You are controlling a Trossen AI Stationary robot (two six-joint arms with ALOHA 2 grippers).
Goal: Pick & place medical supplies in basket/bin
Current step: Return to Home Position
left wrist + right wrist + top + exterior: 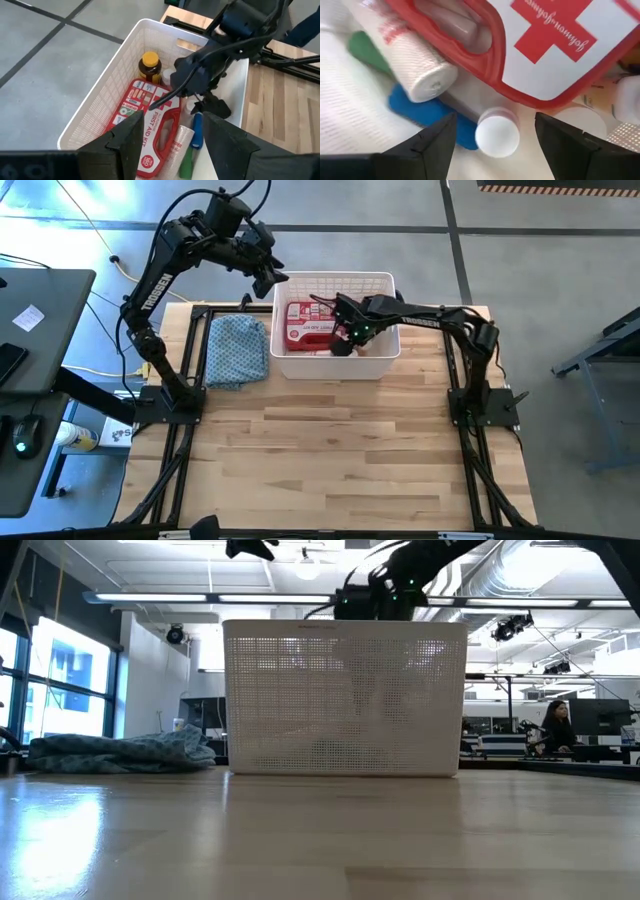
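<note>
The right arm reaches in from 3 o'clock, its right gripper [347, 343] low inside the basket [385, 280] with fingers spread. The left gripper [272, 278] hangs high off the basket's 10 o'clock corner, also spread. On the wooden table [330, 450] a cloth [238, 350] lies at the basket's 9 o'clock, and a person [555, 725] shows far back in the room. The first-aid case [305, 330] lies flat in the basket, cross up, with the blue tube [197, 131] parallel alongside.

White slotted plastic basket [335, 278]: I count one.
Red plastic first-aid case with red cross [159, 125]: one.
Amber yellow-capped bottle [150, 65]: one.
Soft tubes: I see three, a white tube [179, 142], a blue tube [197, 131] and a green tube [186, 162].
Blue patterned cloth [238, 348]: one.
</note>
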